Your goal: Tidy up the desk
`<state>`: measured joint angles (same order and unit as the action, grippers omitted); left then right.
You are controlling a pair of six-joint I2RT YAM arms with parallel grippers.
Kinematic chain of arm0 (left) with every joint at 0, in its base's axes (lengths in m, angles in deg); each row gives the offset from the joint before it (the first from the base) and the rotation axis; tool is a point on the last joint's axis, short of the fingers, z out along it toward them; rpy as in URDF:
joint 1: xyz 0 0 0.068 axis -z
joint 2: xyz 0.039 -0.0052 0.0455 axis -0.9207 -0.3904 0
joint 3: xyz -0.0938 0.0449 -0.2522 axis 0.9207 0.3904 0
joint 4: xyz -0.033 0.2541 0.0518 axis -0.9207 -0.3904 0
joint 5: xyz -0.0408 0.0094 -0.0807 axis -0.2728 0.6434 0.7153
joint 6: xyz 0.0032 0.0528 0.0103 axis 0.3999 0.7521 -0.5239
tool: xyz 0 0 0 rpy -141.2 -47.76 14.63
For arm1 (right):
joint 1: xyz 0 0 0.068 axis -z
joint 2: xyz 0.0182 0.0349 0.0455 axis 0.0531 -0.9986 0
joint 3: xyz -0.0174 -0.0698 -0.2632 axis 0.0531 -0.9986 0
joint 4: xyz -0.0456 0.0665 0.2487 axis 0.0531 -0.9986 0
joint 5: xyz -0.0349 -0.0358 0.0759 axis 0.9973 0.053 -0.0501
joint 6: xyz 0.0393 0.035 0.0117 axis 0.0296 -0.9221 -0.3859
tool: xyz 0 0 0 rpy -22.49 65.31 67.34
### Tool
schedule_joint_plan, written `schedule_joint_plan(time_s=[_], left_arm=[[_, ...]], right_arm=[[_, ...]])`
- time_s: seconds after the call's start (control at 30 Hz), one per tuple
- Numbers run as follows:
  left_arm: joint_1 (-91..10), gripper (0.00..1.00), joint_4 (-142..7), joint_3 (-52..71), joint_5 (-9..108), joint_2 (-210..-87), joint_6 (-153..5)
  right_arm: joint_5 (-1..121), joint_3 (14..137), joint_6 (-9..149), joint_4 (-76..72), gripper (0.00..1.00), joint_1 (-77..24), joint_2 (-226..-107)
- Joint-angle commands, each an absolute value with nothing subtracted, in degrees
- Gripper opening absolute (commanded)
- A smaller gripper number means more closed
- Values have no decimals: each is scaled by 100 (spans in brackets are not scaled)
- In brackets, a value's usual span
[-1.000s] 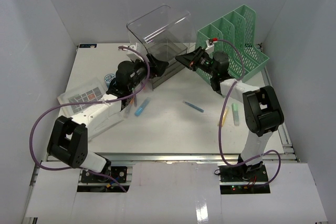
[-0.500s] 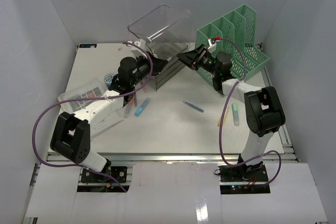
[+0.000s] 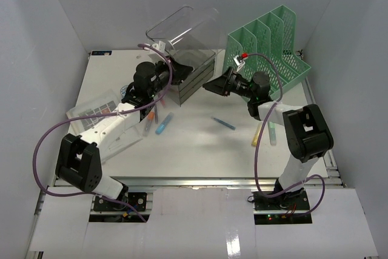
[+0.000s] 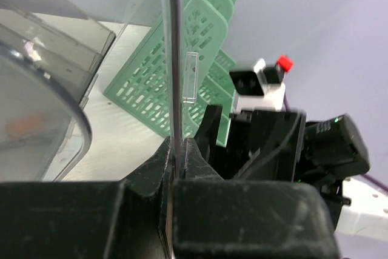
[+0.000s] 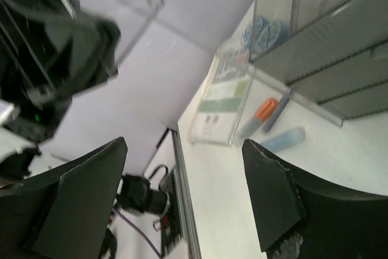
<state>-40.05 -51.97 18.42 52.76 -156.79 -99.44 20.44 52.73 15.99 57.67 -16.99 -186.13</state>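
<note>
Top view: desk (image 3: 200, 150), white, spanning the cell floor. A blue pen (image 3: 223, 123), highlighter (image 3: 163, 124), yellow marker (image 3: 257, 133) and green marker (image 3: 271, 131) lie loose on it. The clear drawer box (image 3: 185, 25) stands upright at the back beside the green file rack (image 3: 267, 47). Tidying judged barely begun. Left wrist view: left gripper (image 4: 179, 156), fingers together, clamped on the box's thin clear wall. Right wrist view: right gripper (image 5: 182, 174), fingers wide apart, holding nothing.

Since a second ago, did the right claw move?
Yes. The right gripper drew back toward the near edge, ending closer to the blue pen, which stayed put.
</note>
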Motion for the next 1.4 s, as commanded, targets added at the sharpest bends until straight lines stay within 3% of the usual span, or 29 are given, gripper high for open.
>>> schedule_joint_plan(time_s=[0.0, 0.37, 0.63, 0.9, 1.17, 1.37], left_arm=[[-4323, 0, -5463, 1433, 5300, -15253, -10535], [-5074, 0, -5325, 1363, 6804, -15393, -11976], [-5284, 0, -5479, 974, 7469, -15550, -12322], [-5349, 0, -5519, 779, 7740, -15671, -12653], [-5391, 0, -5589, 628, 7857, -15746, -12824], [-5427, 0, -5448, 622, 7923, -15765, -13002]], right_arm=[[1287, 5165, 3790, 4673, 84, -1717, -17718], [1684, 5792, 10302, -598, 85, -1828, -16732], [2777, 5306, 13342, -1462, 86, -3062, -16409], [4270, 6260, 13848, -1100, 87, -4742, -17218], [5710, 7122, 12270, 1444, 96, -5698, -18743], [6700, 7971, 11470, 2157, 98, -5936, -19803]])
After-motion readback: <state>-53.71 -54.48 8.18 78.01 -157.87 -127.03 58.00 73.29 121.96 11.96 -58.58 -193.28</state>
